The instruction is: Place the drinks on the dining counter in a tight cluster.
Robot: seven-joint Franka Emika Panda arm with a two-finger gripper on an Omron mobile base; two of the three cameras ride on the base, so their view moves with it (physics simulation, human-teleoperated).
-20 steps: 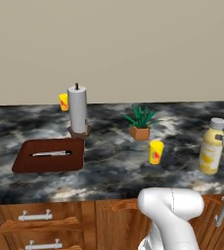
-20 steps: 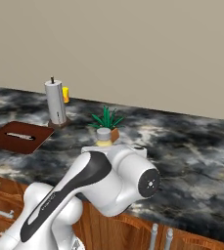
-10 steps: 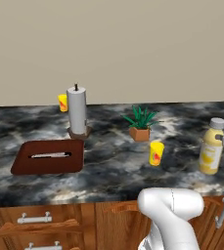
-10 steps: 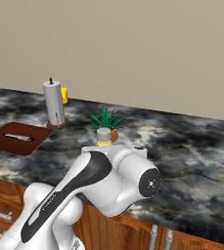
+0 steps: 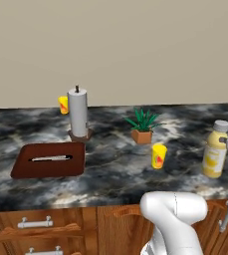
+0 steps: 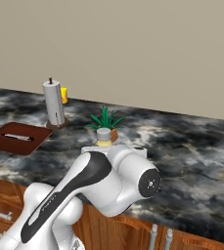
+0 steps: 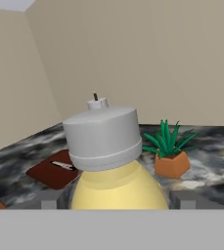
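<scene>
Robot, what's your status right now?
Hand closed on juice bottle. Bottle upright above counter. Nothing in the way.

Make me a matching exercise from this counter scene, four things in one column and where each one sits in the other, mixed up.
Things:
1. juice bottle
2. potted plant
3. knife
4. paper towel roll

Places:
A. on the brown board
B. in the robot's hand
C. upright on a round base
D. mid-counter, behind the yellow cup

Pairs: 1-B, 2-D, 3-A, 4-C
</scene>
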